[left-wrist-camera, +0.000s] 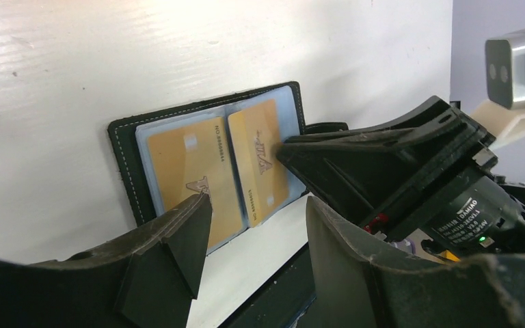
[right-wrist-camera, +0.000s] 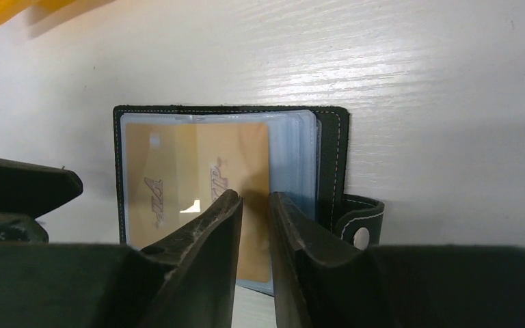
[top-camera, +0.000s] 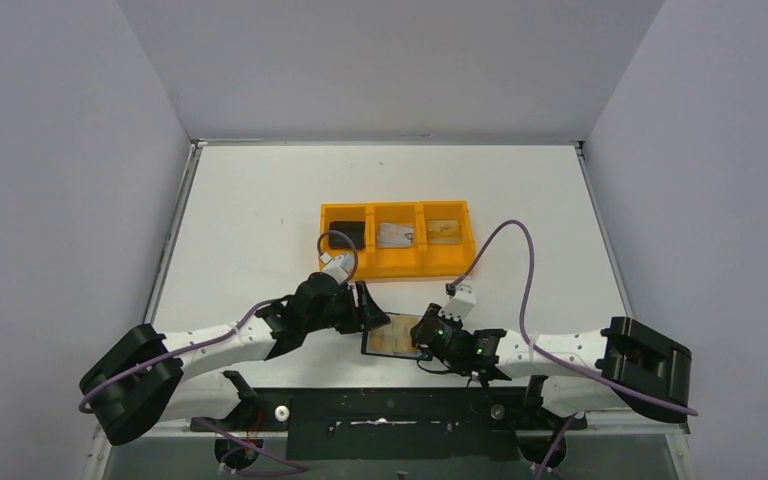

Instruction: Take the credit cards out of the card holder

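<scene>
The black card holder (top-camera: pixel 388 340) lies open near the table's front edge, between my two grippers. Two gold credit cards (left-wrist-camera: pixel 184 164) (left-wrist-camera: pixel 263 157) sit in its clear pockets. My left gripper (left-wrist-camera: pixel 256 219) is about half open at the holder's near edge with nothing between its fingers, one fingertip (left-wrist-camera: pixel 198 205) over the left card's corner. My right gripper (right-wrist-camera: pixel 254 205) stands over the right-hand card (right-wrist-camera: pixel 243 157), its jaws a narrow gap apart with nothing in it. The holder's snap tab (right-wrist-camera: pixel 359 225) sticks out beside it.
An orange three-compartment tray (top-camera: pixel 397 262) stands behind the holder. It holds a small black block (top-camera: pixel 348 234), a silvery card (top-camera: pixel 395 234) and a gold card (top-camera: pixel 443 230). The black base rail (top-camera: pixel 380 405) runs along the front edge, just below the holder.
</scene>
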`<state>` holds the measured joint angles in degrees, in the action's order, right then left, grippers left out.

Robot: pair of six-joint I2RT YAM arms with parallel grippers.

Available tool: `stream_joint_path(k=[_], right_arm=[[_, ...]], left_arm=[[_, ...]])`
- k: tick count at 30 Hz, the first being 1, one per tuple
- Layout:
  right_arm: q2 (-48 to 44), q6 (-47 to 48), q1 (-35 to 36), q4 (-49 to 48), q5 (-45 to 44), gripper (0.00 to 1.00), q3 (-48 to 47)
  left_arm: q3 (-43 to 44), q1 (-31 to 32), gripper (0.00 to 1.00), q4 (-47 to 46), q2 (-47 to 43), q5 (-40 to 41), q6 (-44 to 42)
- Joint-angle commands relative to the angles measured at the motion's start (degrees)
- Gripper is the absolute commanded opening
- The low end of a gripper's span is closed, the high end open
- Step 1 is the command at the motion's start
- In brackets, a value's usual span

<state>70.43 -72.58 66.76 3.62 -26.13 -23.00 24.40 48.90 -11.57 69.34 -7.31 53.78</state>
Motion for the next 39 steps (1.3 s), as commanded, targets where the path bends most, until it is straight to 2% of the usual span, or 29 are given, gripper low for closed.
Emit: stream_joint_path(k=[1, 4, 13, 21, 28, 34, 39], right_arm=[[2.4, -4.8, -0.4, -1.2, 1.0, 0.22, 2.7], [2.9, -6.3, -0.4, -1.3, 1.0, 0.17, 3.9], [2.4, -8.8, -0.5, -3.7, 0.6, 0.14, 7.2], [1.3, -9.5, -0.5, -3.6, 0.8, 0.14, 8.0], [1.0, -9.4, -0.6, -3.4, 0.7, 0.14, 7.9], [0.8, -9.5, -0.5, -3.2, 0.6, 0.14, 7.7], [0.7, -9.7, -0.5, -3.0, 0.6, 0.14, 7.8]], left_arm=[[0.9, -0.4, 0.53, -5.2, 1.5, -2.8, -0.2], [1.9, -0.3, 0.52, -5.5, 3.2, -4.0, -0.7], [3.6, 0.2, 0.5, -7.4, 10.8, -5.8, -0.6], [3.2, 0.5, 0.4, -10.6, 13.7, -7.2, 0.7], [2.2, 0.7, 0.35, -12.0, 16.4, -6.1, 1.1], [-3.2, 1.0, 0.23, -21.2, 18.9, -5.9, 5.3], [-1.4, 0.9, 0.15, -19.6, 19.3, -6.9, 4.1]])
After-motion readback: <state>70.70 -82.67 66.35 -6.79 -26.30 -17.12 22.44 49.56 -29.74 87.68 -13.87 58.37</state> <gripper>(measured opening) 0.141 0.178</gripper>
